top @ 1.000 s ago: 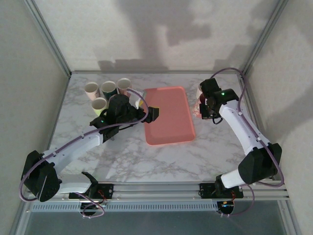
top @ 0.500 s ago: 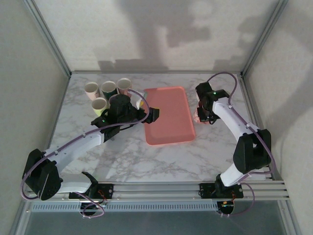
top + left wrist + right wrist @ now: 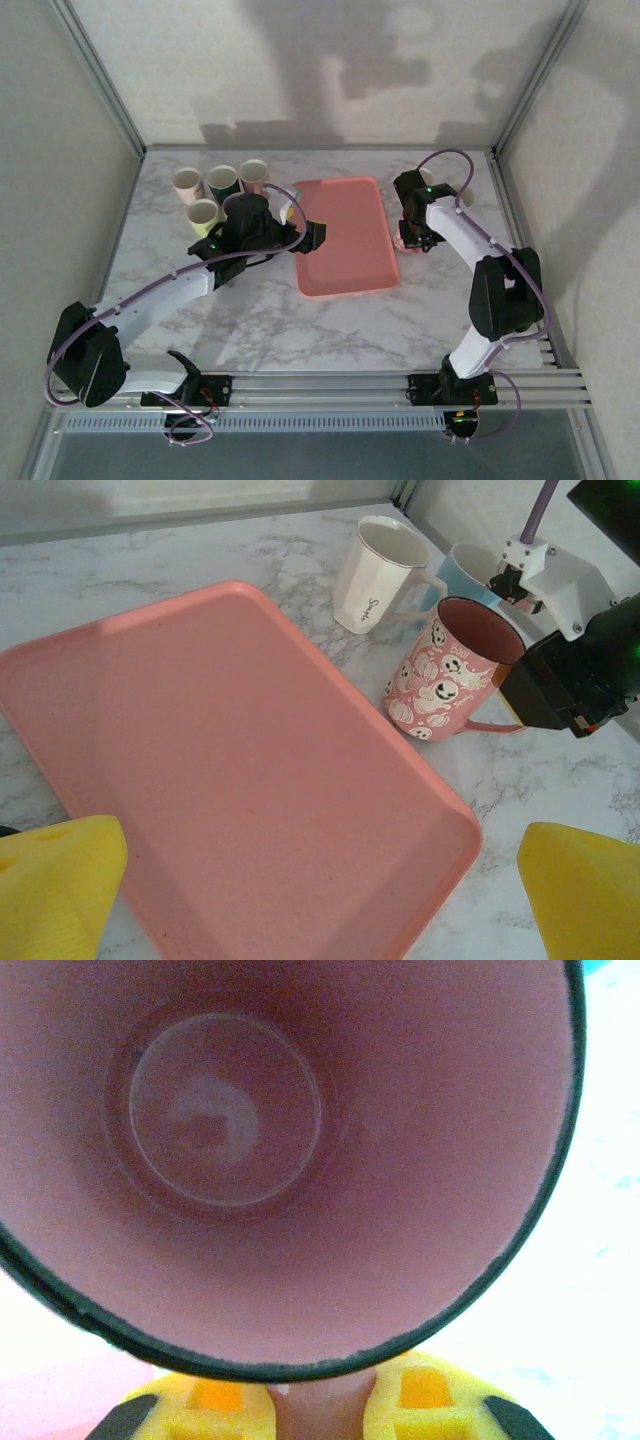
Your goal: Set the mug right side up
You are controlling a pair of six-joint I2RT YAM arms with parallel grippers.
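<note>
Lab enclosure: aluminium-framed panels (image 3: 300, 60), marble-look tabletop (image 3: 260, 320)

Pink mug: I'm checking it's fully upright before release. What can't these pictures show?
- Top view: pink mug mostly hidden under the right gripper.
- Left wrist view: whether its base touches the table is unclear.
- Right wrist view: its handle is cut off at the bottom edge.

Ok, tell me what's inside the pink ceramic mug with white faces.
Nothing: the pink mug with white faces shows a bare pinkish wall and round base with pale glare. From the left wrist camera its own side covers the base.
</note>
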